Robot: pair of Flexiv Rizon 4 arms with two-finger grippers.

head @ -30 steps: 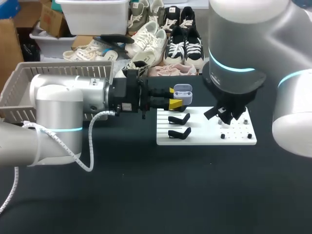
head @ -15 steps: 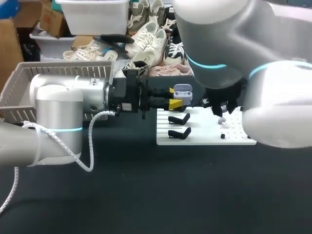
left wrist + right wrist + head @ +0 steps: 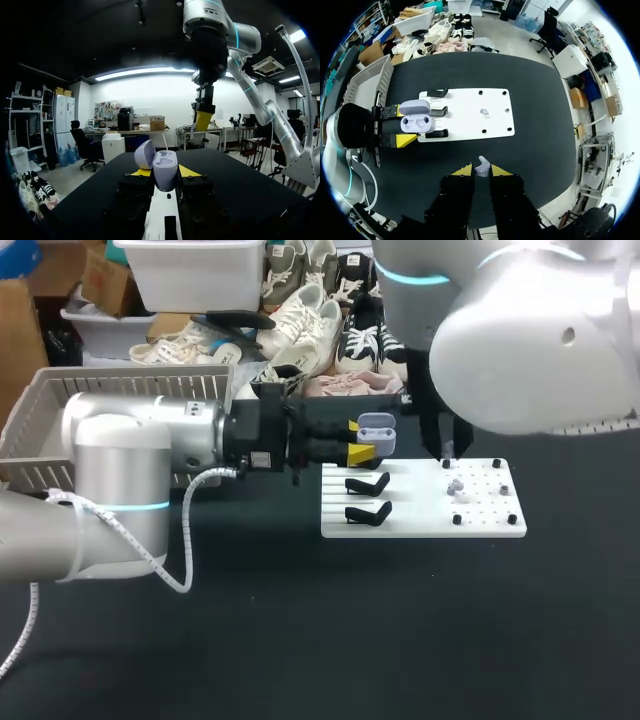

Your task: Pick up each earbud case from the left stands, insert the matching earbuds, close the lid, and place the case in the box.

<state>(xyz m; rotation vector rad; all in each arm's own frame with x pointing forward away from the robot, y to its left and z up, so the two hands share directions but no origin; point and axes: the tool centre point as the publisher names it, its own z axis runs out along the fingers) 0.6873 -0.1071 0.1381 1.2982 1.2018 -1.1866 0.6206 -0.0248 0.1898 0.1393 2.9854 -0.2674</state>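
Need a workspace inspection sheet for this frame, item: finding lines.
surface: black table, white board on it.
job's things: open case in left jaws; earbud in right jaws; second earbud on board; three bare stands; basket at my left.
clutter: nothing seen.
grippers: left jaws shut on case; right jaws shut on earbud, high above table.
cables: white cable loops off left arm.
surroundings: shoes, bins and boxes behind the table.

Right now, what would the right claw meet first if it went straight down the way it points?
Probably the flat white pegged board, close to the small pale earbud lying on it; depth is unclear.
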